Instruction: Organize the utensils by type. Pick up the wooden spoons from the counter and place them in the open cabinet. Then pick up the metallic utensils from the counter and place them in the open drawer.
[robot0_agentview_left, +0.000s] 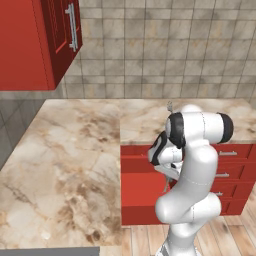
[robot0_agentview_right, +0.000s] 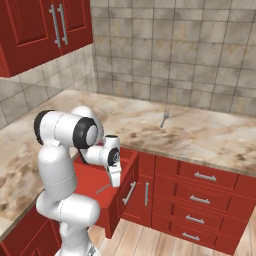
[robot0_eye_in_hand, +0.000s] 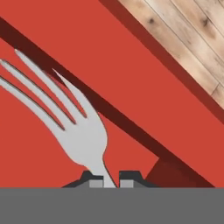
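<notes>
Desk (robot0_agentview_right: 210, 137): beige veined slab wrapping the corner over red fronts; it carries what is left to sort.
Wall cabinet (robot0_agentview_right: 35, 30): red, hung above the corner of the desk; from these views I cannot tell whether a door stands open or what is inside.
Open drawer (robot0_agentview_right: 127, 172): pulled out from the red fronts below the desk edge, its silver bar handle facing the floor side; it stands out so that metal pieces can be lowered in from above.
Arm: folded forward and down, wrist bent so the hand points into the drawer.
End effector (robot0_eye_in_hand: 111, 182): over the drawer's red interior, its two tips closed tight on the neck of the held fork.
Held fork (robot0_eye_in_hand: 72, 118): gripped low on its stem just below the head, which leaves the tines free; in the hand view its long axis lies across the hand's line of sight, tines pointing away from the tips toward the upper left of the picture. In the right base view it shows as a thin grey sliver (robot0_agentview_right: 104, 188) slanting below the hand, inside the drawer. Judged from this, the placing step is near release.
Second fork (robot0_agentview_right: 165, 118): lying flat on the desk near the tiled wall, well apart from the drawer, long axis running roughly toward the wall; likely the next pick.
</notes>
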